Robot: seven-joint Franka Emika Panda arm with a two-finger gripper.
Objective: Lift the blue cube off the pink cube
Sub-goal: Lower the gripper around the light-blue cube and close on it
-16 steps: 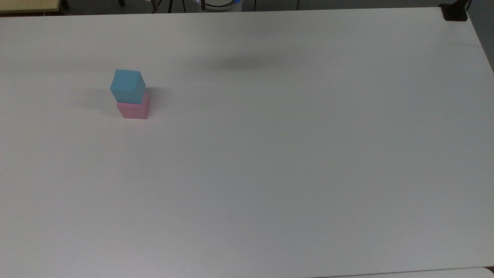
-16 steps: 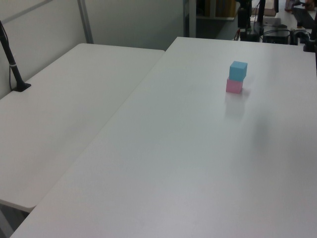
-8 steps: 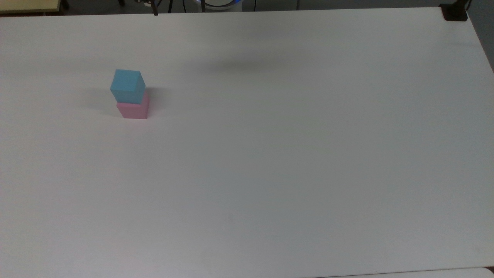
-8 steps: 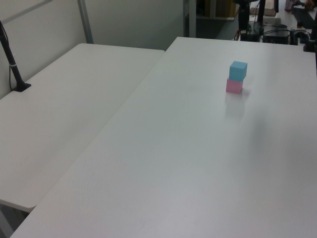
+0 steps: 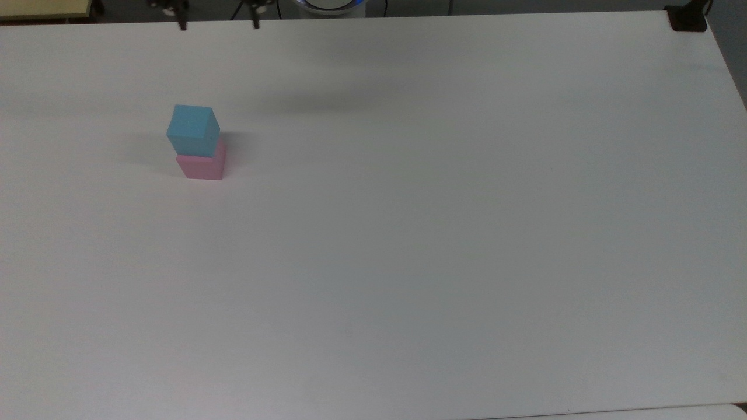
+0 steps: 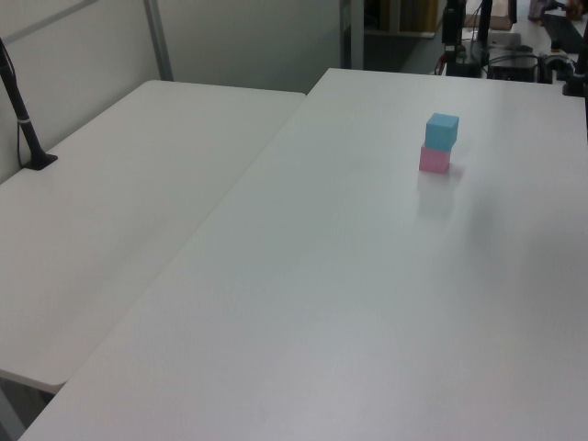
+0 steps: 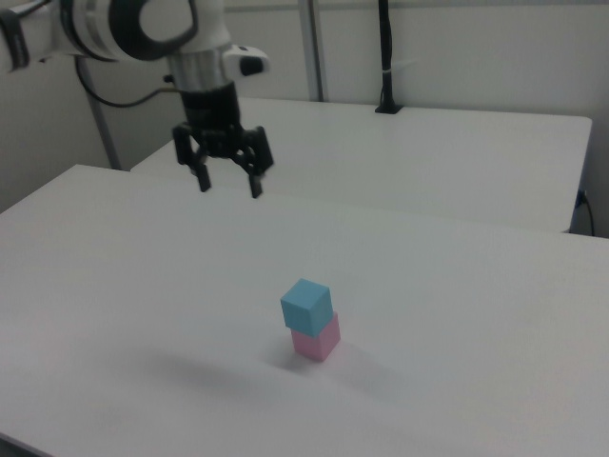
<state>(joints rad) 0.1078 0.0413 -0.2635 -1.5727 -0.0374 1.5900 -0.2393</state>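
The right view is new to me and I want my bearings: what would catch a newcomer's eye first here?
The two-cube stack stands out: the blue cube sits on the pink cube, turned slightly askew, alone near the middle of the white table. Above and toward the right view's upper left, the gripper hangs in the air with its fingers spread open, well apart from the cubes.

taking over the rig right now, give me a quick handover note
Gripper: open, holding nothing, hanging above the white table, off to the right view's upper left of the stack.
Small sky-blue matte cube: sits on the small pale pink matte cube, turned slightly askew on it.
Done: nothing; the stack is untouched.
Left: bring the gripper over the stack, grasp the blue cube, lift it off and set it on the table.
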